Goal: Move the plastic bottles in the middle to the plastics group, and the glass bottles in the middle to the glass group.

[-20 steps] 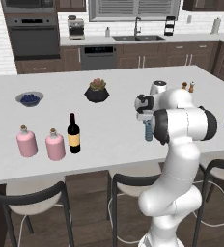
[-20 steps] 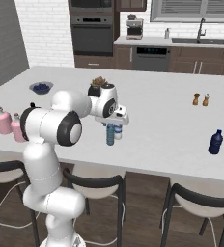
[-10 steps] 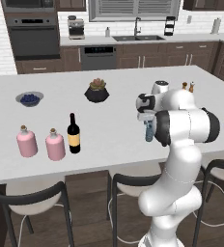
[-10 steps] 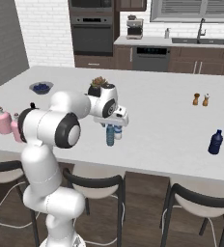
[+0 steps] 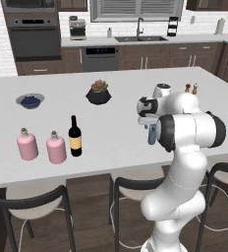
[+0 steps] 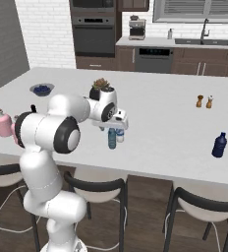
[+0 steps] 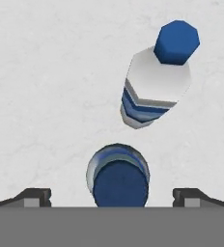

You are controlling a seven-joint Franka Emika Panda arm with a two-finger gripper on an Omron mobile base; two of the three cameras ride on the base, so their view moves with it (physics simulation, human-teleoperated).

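Status check, bottle sorting.

Gripper [image 7: 115,195]: released, fingers spread wide, pointing straight down over the white island counter [image 5: 111,74]. Nothing is grasped.

Directly under it, between the two fingertips but touching neither, stands a small clear plastic water bottle with a blue label and blue cap [image 7: 118,178]. A second bottle, opaque white with a blue band and blue cap, stands just beside it, farther from the hand. In the right base view the pair sits mid-counter, near bottle [image 6: 112,139] and far bottle [image 6: 120,135], below the gripper [image 6: 113,125].

Plastics group: dark blue opaque bottle [image 6: 219,145], well apart, toward the counter's right end. Neither bottle has reached it.

Glass side: tall dark wine bottle with a yellow-tan label [image 5: 75,136] stands upright just beside the two squat pink flasks with cork stoppers [image 5: 56,147], [image 5: 27,144].

Judgement: glass half looks done or nearly so. Plastics half not yet begun: no bottle lifted. Remaining: descend, close on the near bottle, carry it to the dark blue bottle, then repeat for the second.
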